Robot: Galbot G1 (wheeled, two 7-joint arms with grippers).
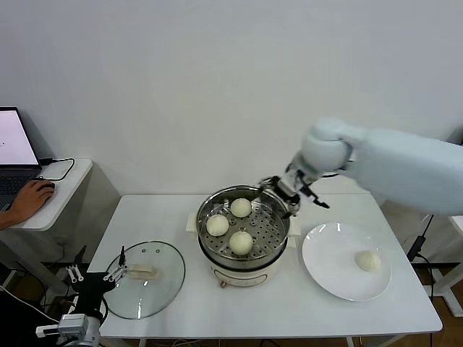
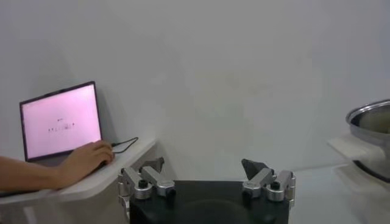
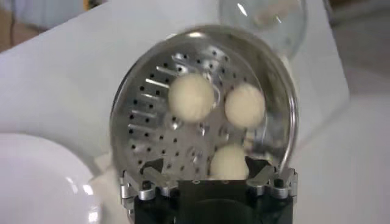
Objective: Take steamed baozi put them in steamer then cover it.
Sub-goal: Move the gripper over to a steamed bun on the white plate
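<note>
The steamer (image 1: 244,254) stands mid-table with three baozi on its perforated tray: one at the back (image 1: 241,207), one at the left (image 1: 217,225), one at the front (image 1: 241,242). A fourth baozi (image 1: 368,261) lies on the white plate (image 1: 329,267) at the right. My right gripper (image 1: 282,189) is open and empty over the steamer's back right rim. In the right wrist view (image 3: 206,168) its fingers stand wide apart above the nearest baozi (image 3: 229,160). The glass cover (image 1: 145,278) lies flat at the front left. My left gripper (image 1: 94,275) is open, parked beside the cover.
A side table (image 1: 61,195) at the left holds a laptop (image 2: 60,120) and a person's hand (image 1: 29,199). A wall stands close behind the table. The steamer's rim (image 2: 372,122) shows in the left wrist view, and the plate (image 3: 36,176) in the right wrist view.
</note>
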